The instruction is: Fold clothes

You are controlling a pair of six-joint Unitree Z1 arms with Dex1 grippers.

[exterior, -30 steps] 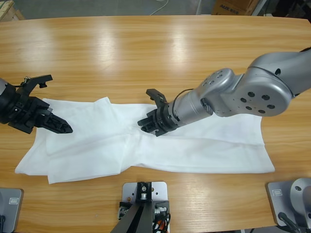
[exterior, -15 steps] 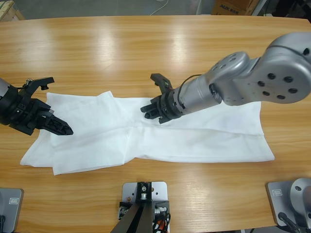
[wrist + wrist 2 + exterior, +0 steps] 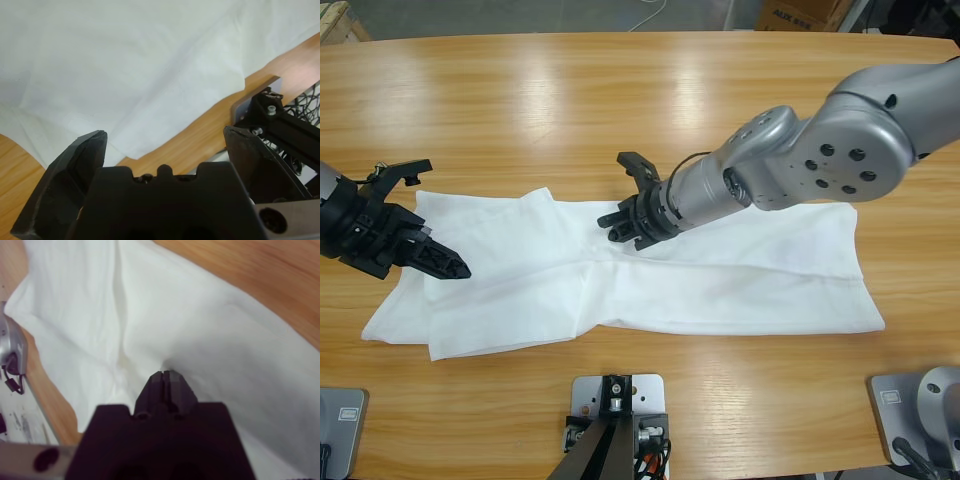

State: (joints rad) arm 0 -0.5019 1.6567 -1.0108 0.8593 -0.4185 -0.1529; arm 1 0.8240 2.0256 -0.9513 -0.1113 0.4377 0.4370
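Since a sec ago, right gripper slid toward far edge w/ fingers shut atop white T-shirt mid-fold, dragging cloth; shirt lies across near desk. Left gripper fingers apart, over shirt's left end. Fold likely underway.

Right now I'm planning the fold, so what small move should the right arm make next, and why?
Probably lift a little and move the empty gripper toward the near edge. The right gripper looks shut and empty over the shirt near its middle top edge, while the left gripper stands open over the shirt's other end, holding nothing. The shirt lies flat on the table.
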